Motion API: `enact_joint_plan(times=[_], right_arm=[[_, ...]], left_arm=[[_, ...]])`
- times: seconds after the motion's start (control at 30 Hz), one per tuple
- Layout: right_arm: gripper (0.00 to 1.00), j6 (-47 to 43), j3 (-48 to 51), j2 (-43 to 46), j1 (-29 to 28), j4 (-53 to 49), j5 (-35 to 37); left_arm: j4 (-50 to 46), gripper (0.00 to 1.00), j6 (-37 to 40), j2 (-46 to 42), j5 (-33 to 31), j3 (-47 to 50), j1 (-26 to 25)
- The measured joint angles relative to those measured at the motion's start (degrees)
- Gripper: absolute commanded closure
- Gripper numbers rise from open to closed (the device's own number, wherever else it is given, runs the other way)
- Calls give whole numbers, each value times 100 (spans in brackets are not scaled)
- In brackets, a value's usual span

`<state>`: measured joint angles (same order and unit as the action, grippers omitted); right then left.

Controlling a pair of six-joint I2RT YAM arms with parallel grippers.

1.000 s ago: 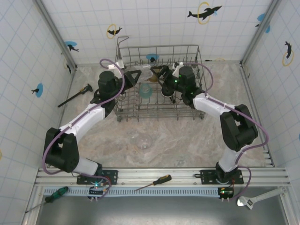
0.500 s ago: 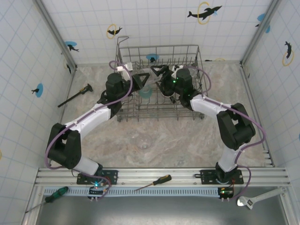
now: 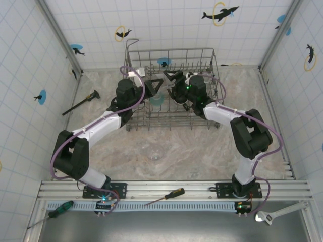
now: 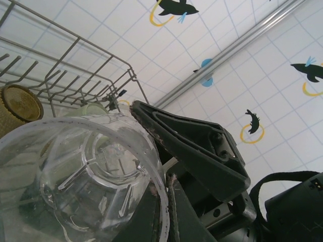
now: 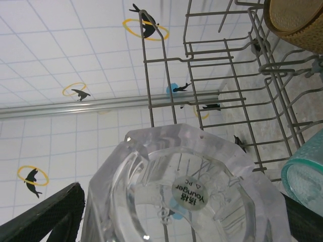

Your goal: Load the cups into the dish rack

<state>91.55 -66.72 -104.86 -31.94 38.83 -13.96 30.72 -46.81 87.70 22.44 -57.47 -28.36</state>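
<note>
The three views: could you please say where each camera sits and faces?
Top external: above, behind the bases, looking down on dish rack, both arms, left claw, right claw.
Left wrist: on left arm, tilted up; finger pinching clear cup.
Right wrist: on right arm, facing up; fingers flank same clear cup.
Shared: both wrist views show the amber cup.

Centre: dish rack (image 3: pixel 171 50) tines, teal cup (image 5: pixel 308 174) obstruct; near table (image 3: pixel 202 151) open.
</note>
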Motion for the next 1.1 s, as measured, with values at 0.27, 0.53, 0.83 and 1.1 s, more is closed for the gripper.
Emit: enact_joint_plan(times=[0.27, 0.53, 0.83, 1.1], right_arm=[[40, 269, 0, -48, 20, 129, 114], [48, -232, -9, -50, -31, -42, 79], [53, -1180, -616, -144, -35, -686, 35], [56, -2426, -1545, -656, -186, -1744, 17]], left_arm=[[-57, 89, 2, -7, 66, 0, -11], [-442, 57, 280, -192, -98, -22, -11], [-1075, 30, 874, -931, -654, -28, -11], [-1626, 22, 1303, -1460, -1202, -76, -11]])
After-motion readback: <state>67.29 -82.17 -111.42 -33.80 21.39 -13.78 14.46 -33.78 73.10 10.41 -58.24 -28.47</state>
